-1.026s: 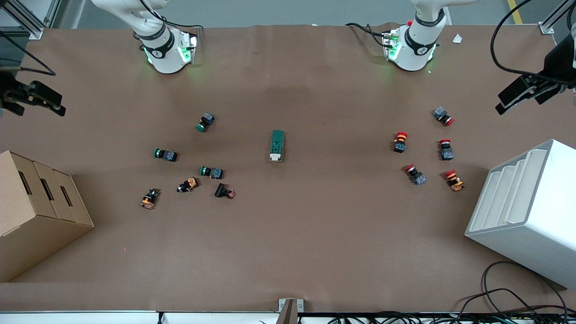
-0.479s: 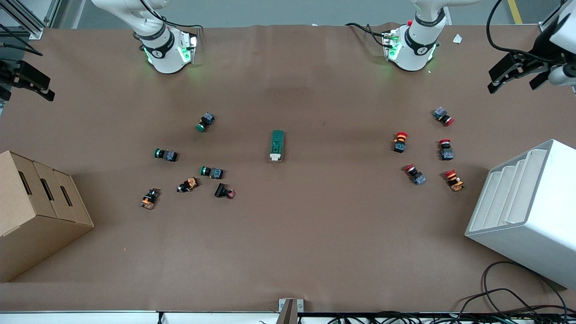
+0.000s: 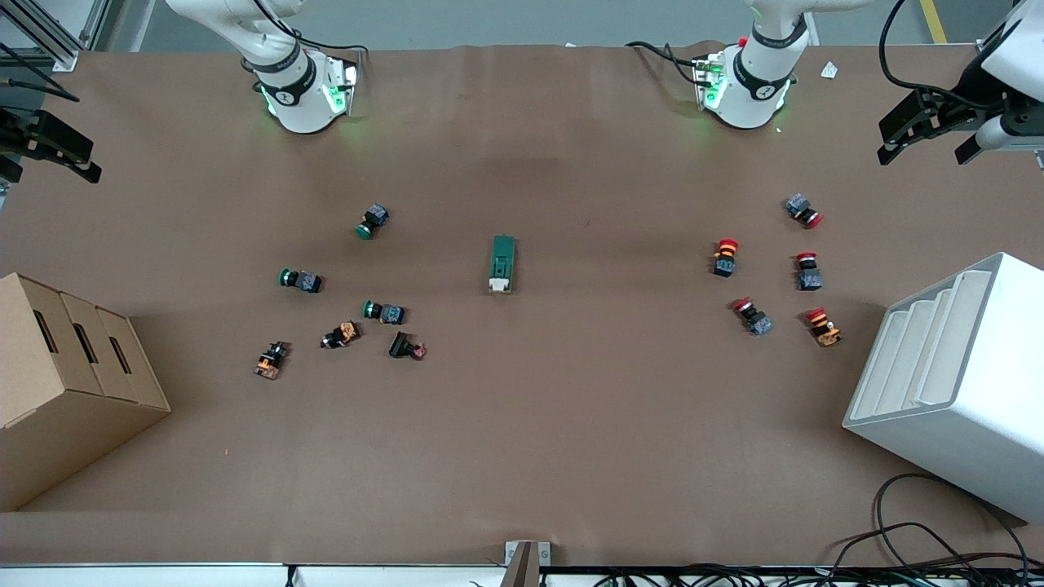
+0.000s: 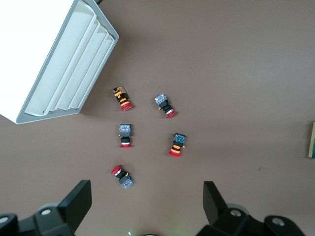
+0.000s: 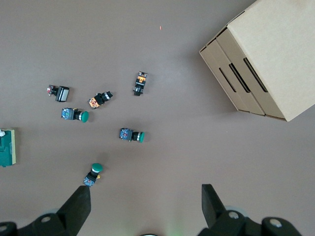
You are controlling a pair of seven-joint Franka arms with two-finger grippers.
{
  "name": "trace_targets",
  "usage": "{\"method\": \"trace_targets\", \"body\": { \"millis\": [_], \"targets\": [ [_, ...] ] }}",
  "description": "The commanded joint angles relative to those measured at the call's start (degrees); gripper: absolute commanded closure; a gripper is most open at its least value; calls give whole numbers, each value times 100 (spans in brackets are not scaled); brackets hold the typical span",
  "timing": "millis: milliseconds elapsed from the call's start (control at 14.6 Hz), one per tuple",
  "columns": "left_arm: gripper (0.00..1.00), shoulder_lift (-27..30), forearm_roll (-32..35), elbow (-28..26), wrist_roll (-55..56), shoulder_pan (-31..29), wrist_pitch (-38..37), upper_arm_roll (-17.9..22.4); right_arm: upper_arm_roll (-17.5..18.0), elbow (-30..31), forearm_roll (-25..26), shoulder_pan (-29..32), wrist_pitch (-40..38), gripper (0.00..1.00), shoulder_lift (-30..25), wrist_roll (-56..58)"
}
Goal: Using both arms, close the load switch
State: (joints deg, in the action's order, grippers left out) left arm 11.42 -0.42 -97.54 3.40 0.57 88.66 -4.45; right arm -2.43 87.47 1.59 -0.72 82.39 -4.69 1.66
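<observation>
Hanging high at both ends of the table, I have nothing in either hand: my left gripper (image 3: 930,139) is up over the bare mat at the left arm's end, its jaws spread wide, and my right gripper (image 3: 49,151) is up over the edge at the right arm's end, its jaws equally wide apart. The load switch (image 3: 502,263) lies flat near the middle of the table, well apart from both, its cream lever (image 3: 499,284) at the end nearer the front camera.

As I judge it, the main risk is the long reach inward. The red push buttons (image 3: 726,257) lie between my left gripper and the switch, and the green push buttons (image 3: 383,311) lie between my right gripper and it; a low sweep could knock them about. The switch is small and sits loose on the mat, so if one hand presses the lever before the other has braced the body, it will likely skid or spin instead of closing. The white rack (image 3: 954,383) and the cardboard box (image 3: 73,383) flank my arms, so an elbow swung wide could clip them.
</observation>
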Motion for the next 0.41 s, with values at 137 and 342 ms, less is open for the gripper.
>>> {"method": "trace_targets", "body": {
  "millis": [137, 342],
  "targets": [
    [0, -184, -90, 209, -138, 22, -68, 14, -30, -2, 69, -68, 14, 0, -14, -25],
    [0, -184, -90, 227, -120, 31, -68, 14, -30, -2, 69, -68, -3, 0, -14, -25]
  ]
}}
